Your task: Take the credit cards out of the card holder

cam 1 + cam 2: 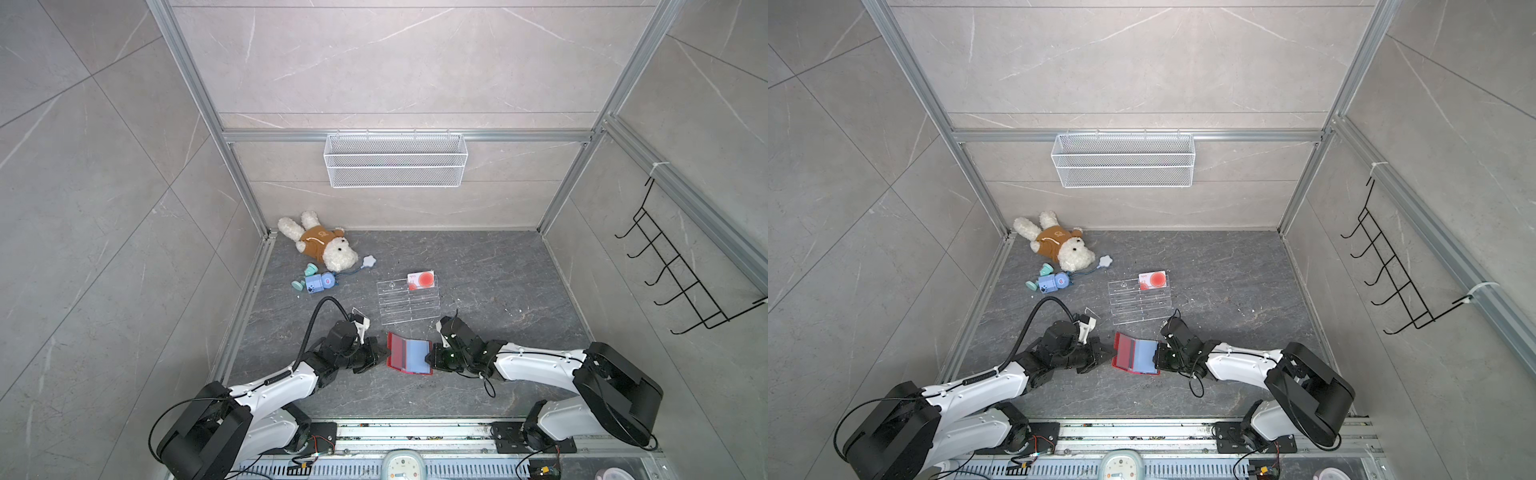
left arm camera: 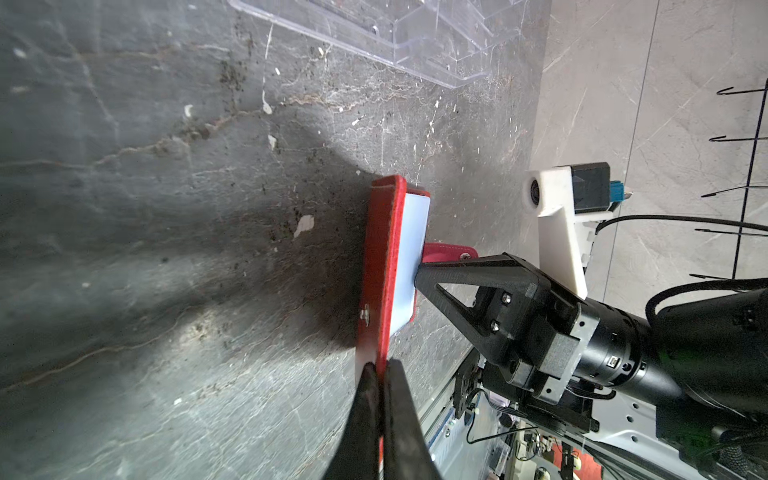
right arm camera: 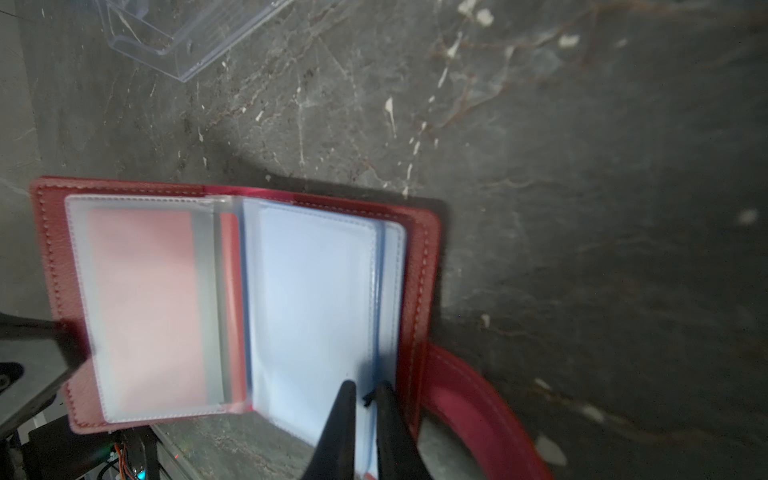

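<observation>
Your left gripper (image 2: 381,365) pinches the left cover of the open red stitched card holder (image 1: 397,353); right gripper (image 3: 365,399) nips its pale-blue plastic sleeve (image 3: 316,291).

My top views: high stereo pair, looking steeply down over the whole table (image 1: 498,270). My wrist views: close, low, facing each other across the card holder (image 2: 384,257).

light: bright, even | shadows: soft | card holder (image 3: 291,299) blurred, perhaps motion | edges: warped
</observation>
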Motion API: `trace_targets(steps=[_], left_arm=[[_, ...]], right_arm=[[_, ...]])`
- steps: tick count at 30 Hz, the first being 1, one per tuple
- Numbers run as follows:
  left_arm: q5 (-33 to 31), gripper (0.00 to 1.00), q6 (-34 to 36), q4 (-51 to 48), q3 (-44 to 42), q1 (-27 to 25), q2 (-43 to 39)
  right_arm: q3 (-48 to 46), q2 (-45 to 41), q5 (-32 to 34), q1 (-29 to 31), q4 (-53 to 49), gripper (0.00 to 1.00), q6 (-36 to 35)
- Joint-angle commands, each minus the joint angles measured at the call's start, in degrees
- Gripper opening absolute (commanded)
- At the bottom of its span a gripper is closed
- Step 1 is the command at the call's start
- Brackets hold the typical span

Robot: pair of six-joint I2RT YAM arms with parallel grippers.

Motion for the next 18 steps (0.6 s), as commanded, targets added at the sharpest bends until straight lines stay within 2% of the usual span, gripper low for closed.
trace_targets(steps=[1, 18], left_arm=[[1.53, 0.0, 1.74, 0.88, 2.11, -0.29, 0.08], [2.66, 0.0, 3.09, 6.45, 5.88, -4.89, 6.51]], right_arm=[[-0.37, 1.8, 2.95, -0.1, -4.1, 0.15, -0.54], [-1.62, 5.07, 1.19, -0.15, -0.09, 0.14, 0.17]])
